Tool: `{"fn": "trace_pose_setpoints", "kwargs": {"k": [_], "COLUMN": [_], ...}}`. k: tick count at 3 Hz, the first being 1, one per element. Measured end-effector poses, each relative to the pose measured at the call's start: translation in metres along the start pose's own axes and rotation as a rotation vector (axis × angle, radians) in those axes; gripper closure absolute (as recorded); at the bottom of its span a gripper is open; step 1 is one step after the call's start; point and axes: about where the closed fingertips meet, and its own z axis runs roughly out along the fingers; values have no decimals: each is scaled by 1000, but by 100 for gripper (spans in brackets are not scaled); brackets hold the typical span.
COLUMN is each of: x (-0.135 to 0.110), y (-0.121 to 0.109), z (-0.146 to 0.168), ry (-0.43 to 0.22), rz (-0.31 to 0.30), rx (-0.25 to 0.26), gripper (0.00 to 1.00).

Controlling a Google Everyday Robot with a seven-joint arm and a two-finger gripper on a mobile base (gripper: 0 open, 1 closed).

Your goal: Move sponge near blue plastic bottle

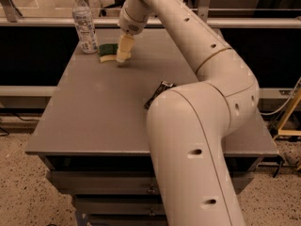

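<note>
The sponge (107, 51), dark green on top with a pale yellow layer below, lies flat on the grey table (94, 107) at the far left. It is just right of the blue plastic bottle (84, 25), a clear upright bottle with a white cap, with a small gap between them. My gripper (120, 57) reaches down from the long white arm and sits at the sponge's right end, touching or nearly touching it. The sponge's right end is hidden behind the gripper.
A flat black packet (158, 92) lies near the table's middle, partly hidden by my arm's big white link (197, 145). A rail and glass panel run behind the table's far edge. Drawers sit below the tabletop.
</note>
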Motion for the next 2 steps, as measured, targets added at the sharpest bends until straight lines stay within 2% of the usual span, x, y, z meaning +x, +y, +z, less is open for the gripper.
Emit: {"fn": "trace_pose_setpoints", "kwargs": {"k": [1,2], "x": [0,13], "y": [0,-4], "z": [1,-12], "ry": [-8,-57], "rz": [1,24], "rx": [-3,7], "gripper": [0,0]}}
